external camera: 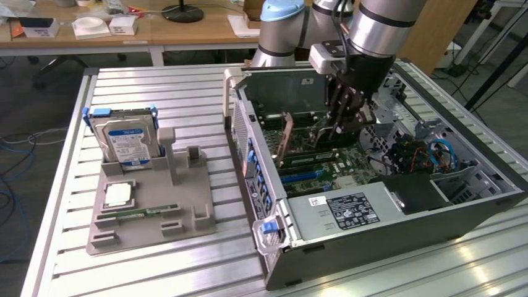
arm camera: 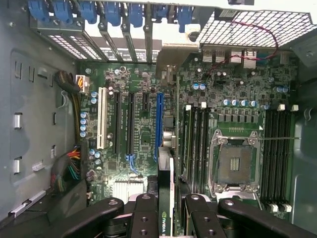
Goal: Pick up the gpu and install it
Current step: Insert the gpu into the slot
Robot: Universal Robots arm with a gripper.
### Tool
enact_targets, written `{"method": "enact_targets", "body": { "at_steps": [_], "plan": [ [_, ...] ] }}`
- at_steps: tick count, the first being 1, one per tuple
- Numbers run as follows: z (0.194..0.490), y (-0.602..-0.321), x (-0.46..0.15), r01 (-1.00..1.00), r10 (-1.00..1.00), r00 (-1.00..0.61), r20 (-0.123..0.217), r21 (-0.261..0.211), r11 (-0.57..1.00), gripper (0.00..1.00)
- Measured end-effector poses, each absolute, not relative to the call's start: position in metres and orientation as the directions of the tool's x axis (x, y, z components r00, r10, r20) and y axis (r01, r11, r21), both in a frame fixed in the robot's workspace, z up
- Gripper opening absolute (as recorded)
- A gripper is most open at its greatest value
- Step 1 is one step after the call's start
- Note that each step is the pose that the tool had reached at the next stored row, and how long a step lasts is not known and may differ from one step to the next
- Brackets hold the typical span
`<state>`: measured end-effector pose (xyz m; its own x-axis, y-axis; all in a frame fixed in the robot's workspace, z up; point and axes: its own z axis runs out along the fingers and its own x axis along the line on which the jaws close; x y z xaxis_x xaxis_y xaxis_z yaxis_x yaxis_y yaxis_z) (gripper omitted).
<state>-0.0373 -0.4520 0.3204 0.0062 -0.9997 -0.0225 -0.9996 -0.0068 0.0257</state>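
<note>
One gpu (arm camera: 165, 198), held edge-on between my gripper's (arm camera: 166, 210) black fingers (arm camera: 144, 213), which pinch it from both sides; I see its black face and green board edge just over the motherboard (arm camera: 143, 124), roughly in line with the blue expansion slot (arm camera: 159, 126). In the exterior view the gripper (external camera: 342, 127) reaches down into the open computer case (external camera: 462, 213), with the card (external camera: 285, 139) standing upright inside near the rear wall; I cannot tell whether it is seated.

Adjacent items, working outward:
- white expansion slot (arm camera: 101, 118), beside the black slots
- empty CPU socket (arm camera: 234, 163) between banks of memory slots
- blue slot retainers (arm camera: 106, 12) along the case rear
- power supply (external camera: 350, 210), labelled, at the case's near end
- grey fixture tray (external camera: 148, 213) on the slatted table (external camera: 66, 185), to the exterior view's left of the case, holding an upright hard drive (external camera: 125, 141), a processor (external camera: 118, 195) and a memory stick (external camera: 136, 214)
</note>
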Motion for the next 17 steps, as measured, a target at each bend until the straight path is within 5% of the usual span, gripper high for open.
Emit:
{"method": "enact_targets", "body": {
  "at_steps": [17],
  "plan": [
    [0.301,-0.454,-0.044,-1.000,-0.999,-0.027,-0.018,0.016,0.026,0.26]
  ]
}}
